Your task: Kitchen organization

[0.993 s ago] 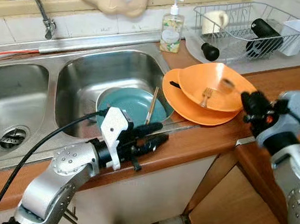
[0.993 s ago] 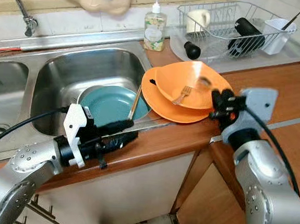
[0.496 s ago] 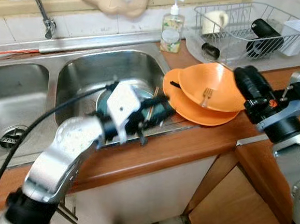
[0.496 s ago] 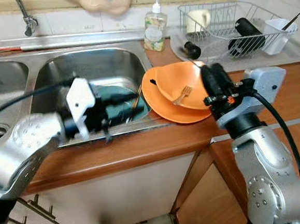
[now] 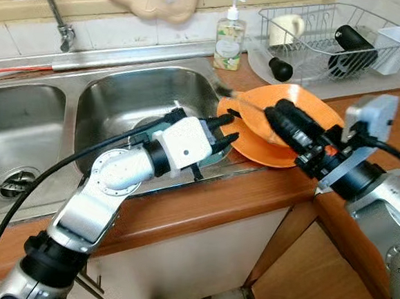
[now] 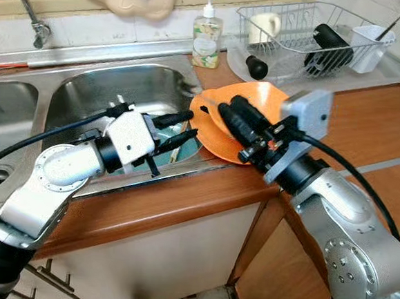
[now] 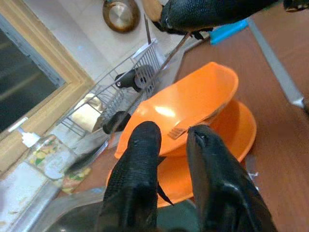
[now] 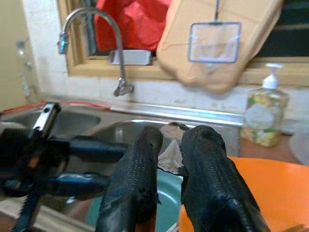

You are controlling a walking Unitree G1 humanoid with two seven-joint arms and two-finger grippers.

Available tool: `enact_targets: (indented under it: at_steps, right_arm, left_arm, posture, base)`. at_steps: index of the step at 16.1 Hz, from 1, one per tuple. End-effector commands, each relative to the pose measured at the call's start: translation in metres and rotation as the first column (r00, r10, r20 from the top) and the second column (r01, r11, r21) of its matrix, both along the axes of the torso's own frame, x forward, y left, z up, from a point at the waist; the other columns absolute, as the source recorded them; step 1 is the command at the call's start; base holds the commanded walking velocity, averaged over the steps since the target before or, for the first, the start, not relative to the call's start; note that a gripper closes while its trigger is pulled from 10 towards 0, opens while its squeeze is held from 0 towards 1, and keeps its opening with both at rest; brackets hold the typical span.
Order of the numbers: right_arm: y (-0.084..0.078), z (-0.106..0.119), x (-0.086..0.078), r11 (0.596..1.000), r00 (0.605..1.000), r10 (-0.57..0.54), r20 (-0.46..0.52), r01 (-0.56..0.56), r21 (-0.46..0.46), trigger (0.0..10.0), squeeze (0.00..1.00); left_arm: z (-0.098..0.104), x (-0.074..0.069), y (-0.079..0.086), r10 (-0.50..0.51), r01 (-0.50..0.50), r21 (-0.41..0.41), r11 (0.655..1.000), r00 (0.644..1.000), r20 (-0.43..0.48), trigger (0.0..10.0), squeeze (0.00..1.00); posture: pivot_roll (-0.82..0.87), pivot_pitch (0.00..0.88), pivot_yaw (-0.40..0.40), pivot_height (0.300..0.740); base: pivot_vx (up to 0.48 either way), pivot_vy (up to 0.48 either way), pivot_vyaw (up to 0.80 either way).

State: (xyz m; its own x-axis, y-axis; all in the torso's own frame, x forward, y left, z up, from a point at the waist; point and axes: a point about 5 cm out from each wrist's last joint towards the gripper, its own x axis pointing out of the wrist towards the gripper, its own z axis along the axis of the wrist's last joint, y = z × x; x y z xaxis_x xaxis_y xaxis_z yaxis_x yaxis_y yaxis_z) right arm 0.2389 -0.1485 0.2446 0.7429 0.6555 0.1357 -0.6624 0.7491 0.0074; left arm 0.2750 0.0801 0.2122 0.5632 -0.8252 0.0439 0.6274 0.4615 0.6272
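Observation:
An orange bowl sits on an orange plate on the wooden counter, right of the sink. A fork lies in the bowl. My right gripper hovers over the bowl, pointing left, shut on a thin metal utensil whose blurred end sticks out toward the sink. My left gripper reaches across the right basin to the plate's left rim, fingers a little apart, nothing between them. A teal plate lies in that basin, mostly hidden under my left arm.
A wire dish rack with a cup and dark items stands at the back right, a black grinder beside it. A soap bottle stands behind the sink, the faucet at back left. The left basin lies left.
My left gripper rose from the counter's front edge and swung right over the basin to the orange plate. My right gripper swept left over the bowl with the utensil.

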Motion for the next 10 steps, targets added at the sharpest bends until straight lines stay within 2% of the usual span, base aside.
enact_targets:
  at_steps: [1,3,4,5,7,8,9,10]
  right_arm:
    - [0.005,0.004,-0.004,0.999,0.999,0.047,0.013,-0.047,-0.009,0.0,0.00]
    - [0.007,0.003,-0.005,0.998,0.998,0.063,0.012,-0.063,-0.025,0.0,0.00]
    - [0.008,0.002,-0.006,0.997,0.998,0.064,0.009,-0.064,-0.033,0.0,0.00]
    - [0.008,0.001,-0.006,0.997,0.998,0.064,0.006,-0.064,-0.037,0.0,0.00]
    - [0.008,0.000,-0.005,0.997,0.998,0.060,0.003,-0.060,-0.041,0.0,0.00]
    - [0.009,-0.002,-0.005,0.997,0.998,0.059,0.001,-0.059,-0.045,0.0,0.00]
    - [0.009,-0.002,-0.005,0.997,0.998,0.061,0.000,-0.061,-0.045,0.0,0.00]
    - [0.010,-0.002,-0.005,0.996,0.997,0.071,-0.001,-0.071,-0.045,0.0,0.00]
  left_arm:
    - [0.000,0.003,0.000,0.010,-0.011,0.031,0.999,0.999,0.039,0.0,0.00]
    - [0.004,0.007,-0.001,0.030,-0.033,0.025,0.999,0.995,0.100,0.0,0.00]
    - [0.008,0.007,-0.001,0.042,-0.043,0.009,0.999,0.989,0.140,4.7,0.00]
    - [0.009,0.007,0.000,0.046,-0.048,0.010,0.999,0.986,0.161,10.0,0.00]
    - [0.010,0.007,0.002,0.046,-0.045,-0.008,0.999,0.987,0.156,10.0,0.00]
    - [0.011,0.007,0.004,0.030,-0.025,-0.035,0.999,0.990,0.139,10.0,1.00]
    - [0.011,0.007,0.004,0.027,-0.024,-0.025,0.999,0.989,0.145,10.0,1.00]
    - [0.009,0.009,0.005,0.043,-0.049,0.023,0.999,0.980,0.193,10.0,1.00]
  posture:
    - [-0.04,0.000,0.062,0.740]
    - [-0.05,0.000,0.063,0.740]
    - [-0.05,0.000,0.064,0.740]
    - [-0.05,0.000,0.064,0.740]
    - [-0.04,0.000,0.064,0.740]
    - [-0.04,0.000,0.064,0.740]
    - [-0.04,0.000,0.064,0.740]
    - [-0.04,0.000,0.066,0.740]
  base:
    - [0.000,0.000,0.00]
    - [0.000,0.000,0.00]
    - [0.000,0.000,0.00]
    - [0.000,0.000,0.00]
    - [0.000,0.000,0.00]
    - [0.000,0.000,0.00]
    - [0.000,0.000,0.00]
    - [0.000,0.000,0.00]
